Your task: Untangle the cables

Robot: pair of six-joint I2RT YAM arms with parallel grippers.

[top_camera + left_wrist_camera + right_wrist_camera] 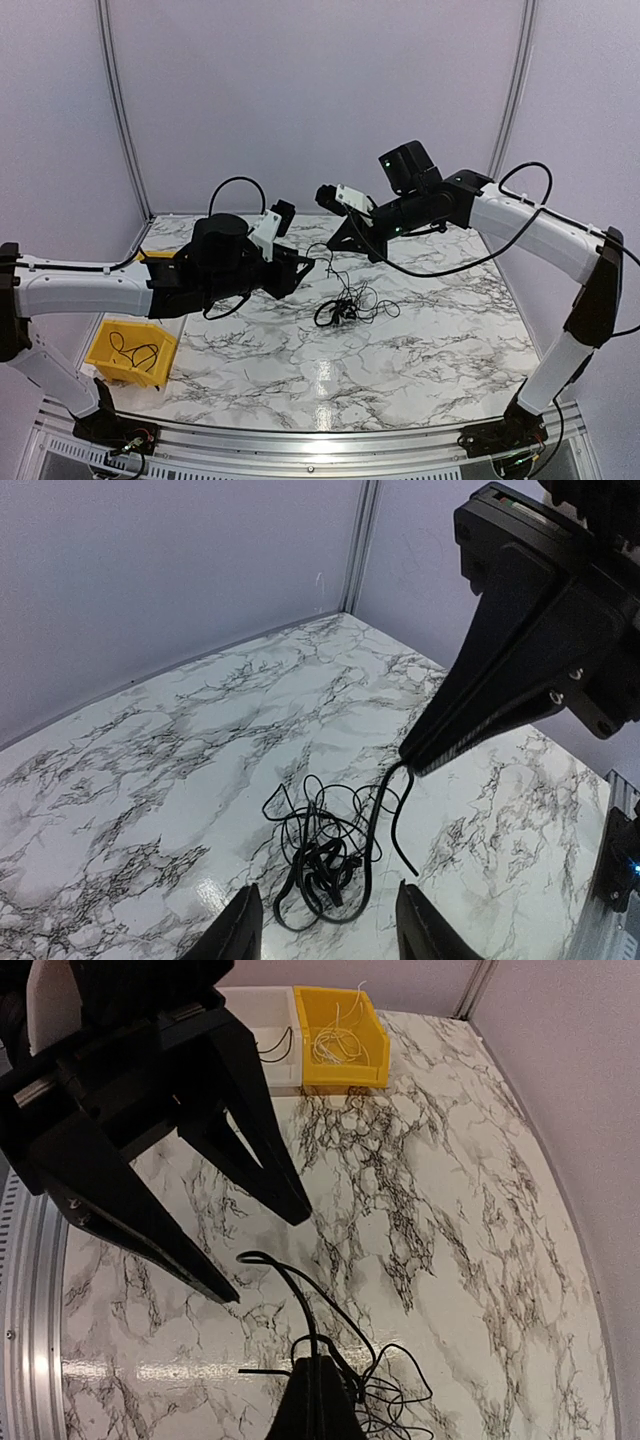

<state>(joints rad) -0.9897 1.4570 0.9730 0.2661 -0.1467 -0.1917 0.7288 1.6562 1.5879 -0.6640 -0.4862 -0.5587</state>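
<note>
**Marble bench, two arms, one strand pinched above the tangle**

Marble-patterned bench [440,330] fills the lower half of the top view, with pale walls behind it. Both white arms reach in from the frame's sides and meet above the middle of the bench. A yellow bin [125,375] sits at the lower left of that view, at the bench's near corner, with a loop of black wire inside.

The left tool [303,265] hangs just left of centre with its jaws spread apart and a loop of cable between them. In the left wrist view its two fingertips stand on either side of the bunch below.

The right tool [408,762] is clenched, its fingers pressed tip to tip, and it pinches one strand of the cables [320,855]. That strand hangs from its tip down to the rest. The bunch lies on the middle of the bench in loose black loops, below and between the two tools, well apart from the bin.
</note>
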